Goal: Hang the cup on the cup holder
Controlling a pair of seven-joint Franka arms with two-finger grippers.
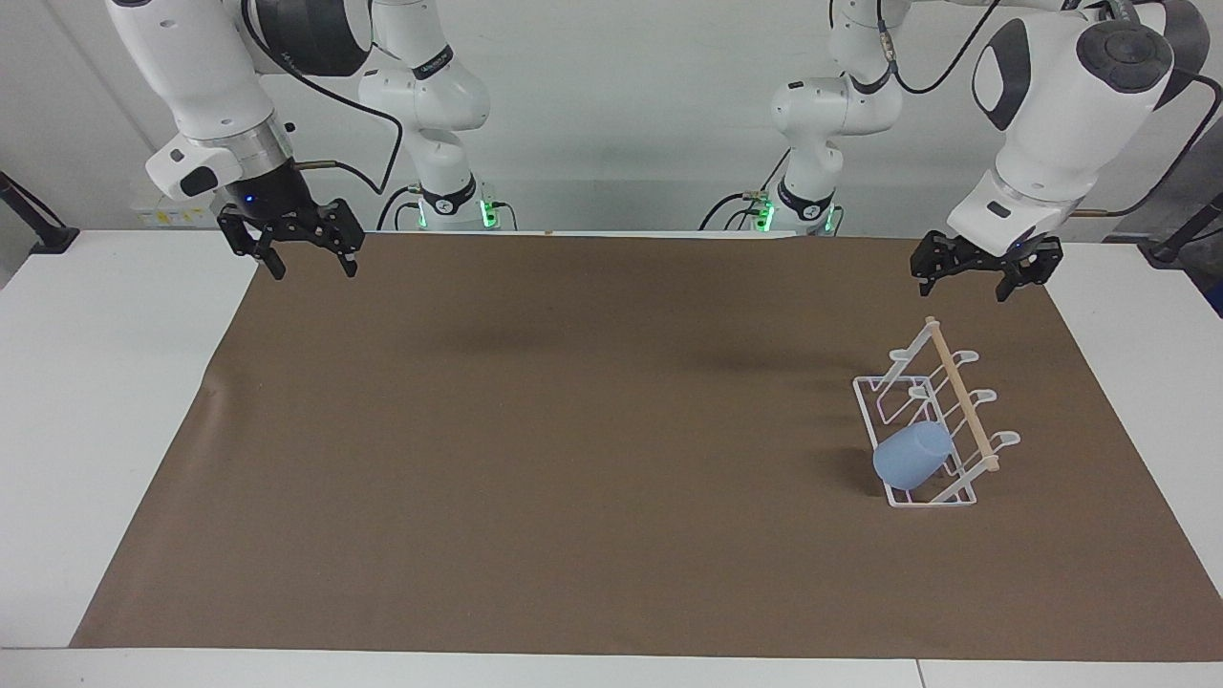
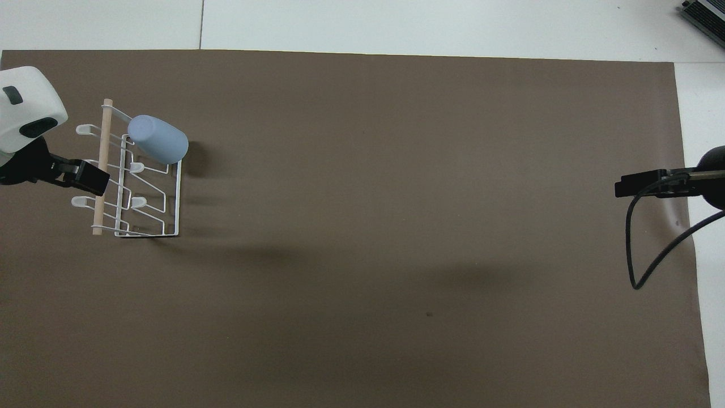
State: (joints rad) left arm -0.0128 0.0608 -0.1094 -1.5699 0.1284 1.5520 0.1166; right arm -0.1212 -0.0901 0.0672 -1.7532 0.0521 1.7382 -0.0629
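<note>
The light-blue cup hangs mouth-down and tilted on a prong of the white wire cup holder, at the holder's end farthest from the robots. A wooden dowel runs along the holder's top. My left gripper is open and holds nothing; it is raised above the holder and touches neither holder nor cup. My right gripper, open too, waits in the air over the mat at the right arm's end.
A brown mat covers most of the white table. A black cable loops down from the right arm. The holder stands toward the left arm's end of the mat.
</note>
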